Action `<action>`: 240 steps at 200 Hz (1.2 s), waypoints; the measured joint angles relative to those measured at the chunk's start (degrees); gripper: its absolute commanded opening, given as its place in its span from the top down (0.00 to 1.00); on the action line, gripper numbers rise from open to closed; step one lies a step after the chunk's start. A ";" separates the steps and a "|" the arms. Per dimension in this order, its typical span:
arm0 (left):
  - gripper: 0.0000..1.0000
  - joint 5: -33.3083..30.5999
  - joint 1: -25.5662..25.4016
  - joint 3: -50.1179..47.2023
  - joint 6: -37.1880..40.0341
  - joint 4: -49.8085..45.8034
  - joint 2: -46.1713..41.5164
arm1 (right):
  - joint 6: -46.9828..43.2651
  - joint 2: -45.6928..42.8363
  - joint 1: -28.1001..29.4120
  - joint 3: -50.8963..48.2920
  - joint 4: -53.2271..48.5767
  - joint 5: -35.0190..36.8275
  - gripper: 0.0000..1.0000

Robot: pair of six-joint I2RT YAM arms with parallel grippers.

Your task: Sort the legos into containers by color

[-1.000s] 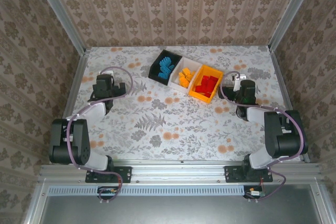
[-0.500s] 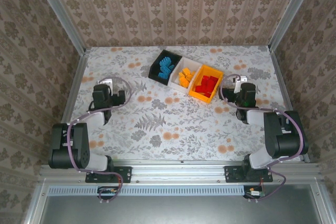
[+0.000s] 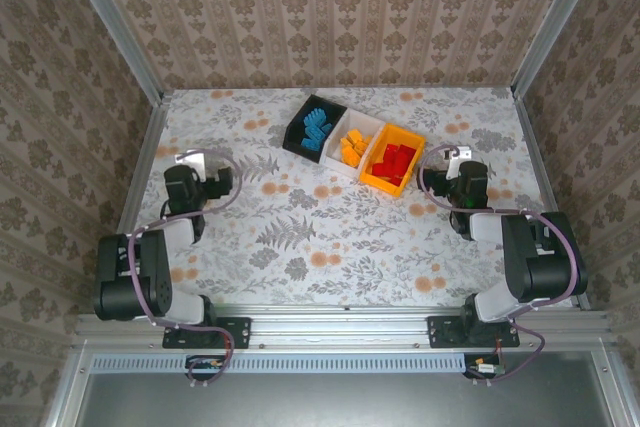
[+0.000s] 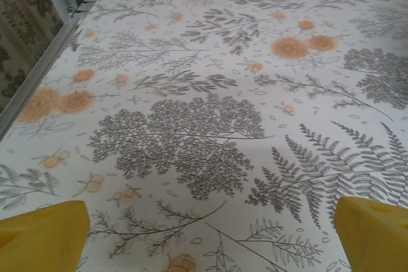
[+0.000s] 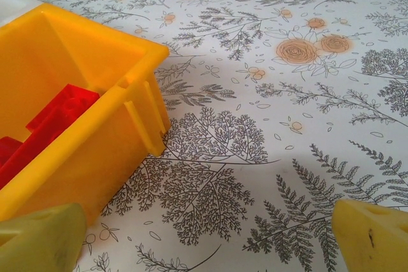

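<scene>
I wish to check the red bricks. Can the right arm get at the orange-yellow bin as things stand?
Probably yes. The right gripper is open and empty, just beside the orange-yellow bin. The bin is open on top, and only bare table lies between them.

black bin (image 3: 296, 133), white bin (image 3: 371, 125), orange-yellow bin (image 3: 384, 187). blue legos (image 3: 317, 128), orange-yellow legos (image 3: 351, 148), red legos (image 3: 396, 163). table (image 3: 330, 232): white, grey ferns, orange flowers.

floral table (image 3: 330, 237), black bin (image 3: 300, 136), white bin (image 3: 366, 128), orange-yellow bin (image 3: 382, 183)
</scene>
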 measured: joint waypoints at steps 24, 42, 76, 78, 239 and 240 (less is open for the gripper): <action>0.00 -1.75 -2.58 -3.04 1.84 7.41 4.63 | -0.02 -0.22 0.00 -0.02 0.02 -0.09 0.00; 0.00 -4.35 -4.31 -3.87 2.10 8.02 6.56 | -0.13 -0.63 0.00 -0.22 0.50 -0.63 0.00; 0.00 -7.61 -3.85 -3.87 2.08 10.64 6.64 | -0.24 -0.55 -0.02 -2.29 4.31 -0.96 0.00; 0.00 -7.63 -3.85 -3.87 2.08 10.73 6.64 | -0.24 -0.52 -0.02 -2.40 4.39 -0.96 0.00; 0.00 -9.09 -3.85 -3.87 2.08 12.31 6.64 | -0.26 0.11 0.07 -2.97 7.54 -0.68 0.00; 0.00 -9.09 -3.85 -3.87 2.10 12.31 6.64 | -0.26 0.11 0.07 -2.97 7.54 -0.68 0.00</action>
